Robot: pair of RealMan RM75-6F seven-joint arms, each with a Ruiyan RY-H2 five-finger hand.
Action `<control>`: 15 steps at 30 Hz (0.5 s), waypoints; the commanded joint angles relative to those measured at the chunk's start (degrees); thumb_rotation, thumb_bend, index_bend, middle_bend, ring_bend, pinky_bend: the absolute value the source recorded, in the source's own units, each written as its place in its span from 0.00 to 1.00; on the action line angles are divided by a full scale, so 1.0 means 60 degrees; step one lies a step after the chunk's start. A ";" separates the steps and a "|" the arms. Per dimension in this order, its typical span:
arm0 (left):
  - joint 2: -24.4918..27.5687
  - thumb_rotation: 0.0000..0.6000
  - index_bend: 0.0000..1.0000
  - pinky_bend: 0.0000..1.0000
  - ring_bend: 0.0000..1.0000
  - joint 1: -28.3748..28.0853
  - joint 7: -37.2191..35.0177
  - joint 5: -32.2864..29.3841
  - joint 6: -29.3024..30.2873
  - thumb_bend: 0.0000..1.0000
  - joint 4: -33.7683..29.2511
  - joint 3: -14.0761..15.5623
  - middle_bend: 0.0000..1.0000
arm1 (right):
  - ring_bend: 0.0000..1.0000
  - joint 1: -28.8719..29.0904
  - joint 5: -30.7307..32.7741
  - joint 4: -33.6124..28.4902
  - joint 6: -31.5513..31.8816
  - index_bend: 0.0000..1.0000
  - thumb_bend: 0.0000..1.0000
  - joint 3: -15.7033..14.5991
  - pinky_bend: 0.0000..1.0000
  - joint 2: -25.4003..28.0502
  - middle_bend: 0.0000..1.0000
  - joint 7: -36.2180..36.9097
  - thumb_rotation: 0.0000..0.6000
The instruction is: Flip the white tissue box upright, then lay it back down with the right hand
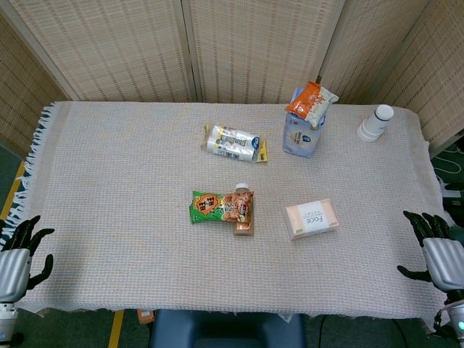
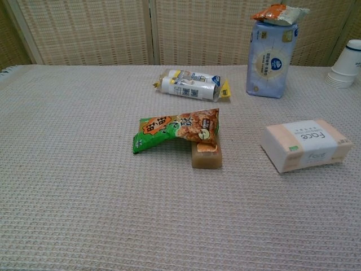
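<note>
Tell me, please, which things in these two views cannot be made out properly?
- Paper cups, chest view: cut off by the right edge.
- Bottle, head view: mostly covered by the green snack bag.
- Right robot hand, head view: wrist cropped at the corner; absent from chest view.
- Left robot hand: likewise.

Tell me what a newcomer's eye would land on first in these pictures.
Probably the green and orange snack bag at mid-table, lying across a brown bottle. Next, the white tissue box lying flat to its right, and the tall blue tissue pack at the back with an orange packet on top. Both hands, left hand and right hand, sit open at the near table edge.
</note>
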 commanded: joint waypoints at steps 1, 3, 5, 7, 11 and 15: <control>0.0014 1.00 0.25 0.24 0.00 0.0005 -0.0027 0.0013 0.0007 0.48 -0.0013 0.0002 0.00 | 0.08 0.0780 0.0361 -0.0508 -0.0933 0.00 0.05 0.0313 0.00 0.0246 0.08 -0.0840 1.00; 0.0030 1.00 0.25 0.24 0.00 0.0011 -0.0062 0.0023 0.0015 0.48 -0.0015 0.0001 0.00 | 0.07 0.1351 0.0622 -0.0648 -0.1663 0.00 0.05 0.0510 0.00 0.0313 0.07 -0.1275 1.00; 0.0055 1.00 0.25 0.24 0.00 0.0020 -0.0103 0.0019 0.0025 0.48 -0.0013 -0.0005 0.00 | 0.06 0.2014 0.0889 -0.0573 -0.2552 0.00 0.05 0.0673 0.00 0.0285 0.07 -0.1705 1.00; 0.0082 1.00 0.25 0.24 0.00 0.0032 -0.0140 -0.0004 0.0041 0.48 -0.0021 -0.0021 0.00 | 0.03 0.2652 0.1148 -0.0331 -0.3355 0.00 0.05 0.0780 0.00 0.0128 0.06 -0.2264 1.00; 0.0109 1.00 0.25 0.24 0.00 0.0041 -0.0161 -0.0055 0.0051 0.48 -0.0032 -0.0053 0.00 | 0.00 0.3555 0.1245 0.0252 -0.4200 0.00 0.05 0.0846 0.00 -0.0426 0.06 -0.3274 1.00; 0.0122 1.00 0.25 0.24 0.00 0.0047 -0.0166 -0.0054 0.0060 0.49 -0.0024 -0.0058 0.00 | 0.00 0.4225 0.1542 0.0669 -0.4804 0.00 0.05 0.0890 0.00 -0.0932 0.06 -0.3800 1.00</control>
